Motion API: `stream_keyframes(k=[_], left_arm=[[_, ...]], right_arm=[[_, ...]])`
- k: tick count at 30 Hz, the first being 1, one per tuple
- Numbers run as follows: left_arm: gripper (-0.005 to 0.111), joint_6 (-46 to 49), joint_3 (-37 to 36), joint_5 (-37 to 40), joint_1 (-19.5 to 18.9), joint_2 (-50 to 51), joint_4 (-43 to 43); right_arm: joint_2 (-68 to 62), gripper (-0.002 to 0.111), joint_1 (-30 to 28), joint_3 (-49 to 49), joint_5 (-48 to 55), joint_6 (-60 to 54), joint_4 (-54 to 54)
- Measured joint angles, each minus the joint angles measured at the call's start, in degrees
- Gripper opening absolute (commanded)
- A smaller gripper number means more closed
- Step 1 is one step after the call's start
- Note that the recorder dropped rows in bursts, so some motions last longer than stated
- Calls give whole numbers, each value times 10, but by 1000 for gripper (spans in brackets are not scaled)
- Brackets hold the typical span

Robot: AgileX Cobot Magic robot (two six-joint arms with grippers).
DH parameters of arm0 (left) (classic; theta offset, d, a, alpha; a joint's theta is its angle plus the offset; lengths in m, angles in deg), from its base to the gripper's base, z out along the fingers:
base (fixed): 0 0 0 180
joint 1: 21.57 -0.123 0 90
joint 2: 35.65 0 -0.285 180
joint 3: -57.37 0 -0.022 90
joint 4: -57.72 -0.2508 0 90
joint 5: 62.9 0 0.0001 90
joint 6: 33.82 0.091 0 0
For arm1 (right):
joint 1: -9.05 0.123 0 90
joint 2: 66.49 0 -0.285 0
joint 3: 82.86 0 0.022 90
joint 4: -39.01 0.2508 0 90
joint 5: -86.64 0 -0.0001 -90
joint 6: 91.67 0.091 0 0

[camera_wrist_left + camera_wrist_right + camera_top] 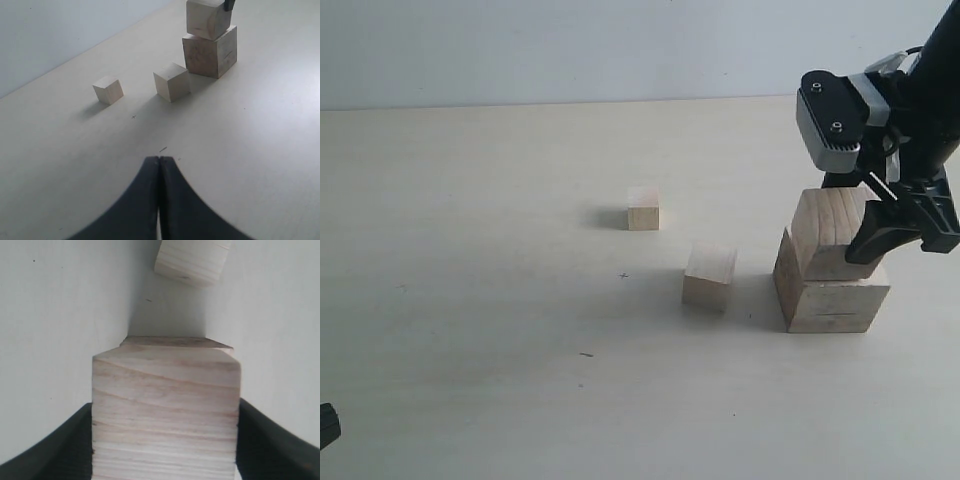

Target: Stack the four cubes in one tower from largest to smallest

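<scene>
Gripped pale second-largest wooden cube point(828, 232) with right gripper point(162, 450), askew atop pale largest wooden cube point(830, 292). Judged liable to slip upon release unless squared. Found left gripper point(159, 200) closed, empty.

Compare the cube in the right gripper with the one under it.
Size: the upper cube is smaller than the lower cube.
Support: the lower cube stands on the table; the upper cube sits on it.
Grip: the right gripper clamps the upper cube; the lower cube is free.
Pose: the upper cube looks twisted askew, while the lower cube sits flat.
Both are pale bare wood with visible grain.
</scene>
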Motion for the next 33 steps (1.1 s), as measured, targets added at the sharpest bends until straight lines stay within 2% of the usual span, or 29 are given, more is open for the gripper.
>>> stream_keyframes(k=[16, 19, 27, 29, 33], left_arm=[[0, 0, 0, 0, 0, 0, 0], [0, 0, 0, 0, 0, 0, 0], [0, 0, 0, 0, 0, 0, 0], [0, 0, 0, 0, 0, 0, 0], [0, 0, 0, 0, 0, 0, 0]], right_arm=[[7, 0, 0, -32, -46, -3, 10], [10, 8, 0, -35, -49, 15, 10], [19, 46, 0, -35, -65, 85, 9], [20, 50, 0, -35, -65, 88, 9], [21, 51, 0, -35, -65, 89, 8]])
